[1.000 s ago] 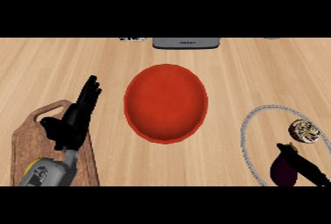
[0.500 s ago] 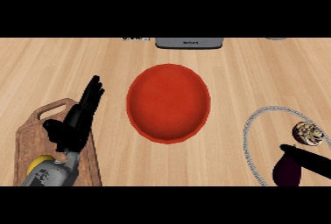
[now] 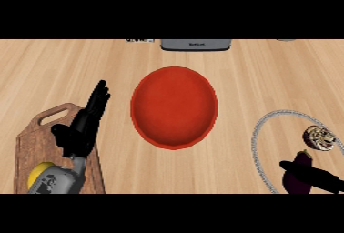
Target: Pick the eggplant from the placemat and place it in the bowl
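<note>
The dark purple eggplant (image 3: 294, 184) lies on the round placemat with a pale rope rim (image 3: 256, 136) at the lower right, its stem pointing up. My right hand (image 3: 316, 176) comes in from the right edge and lies across the eggplant; most of the hand is cut off by the edge. The red bowl (image 3: 174, 107) sits in the middle of the counter with nothing in it. My left hand (image 3: 84, 127) rests open, fingers up, left of the bowl over a wooden board.
A wooden cutting board with a handle hole (image 3: 40, 145) lies at the lower left under my left forearm. A small brown and cream object (image 3: 321, 137) sits on the placemat above the eggplant. A grey appliance (image 3: 194, 44) stands at the back edge.
My right hand has moved left from the edge and now lies across the eggplant. The eggplant, the bowl and my left hand have stayed about where they were.
</note>
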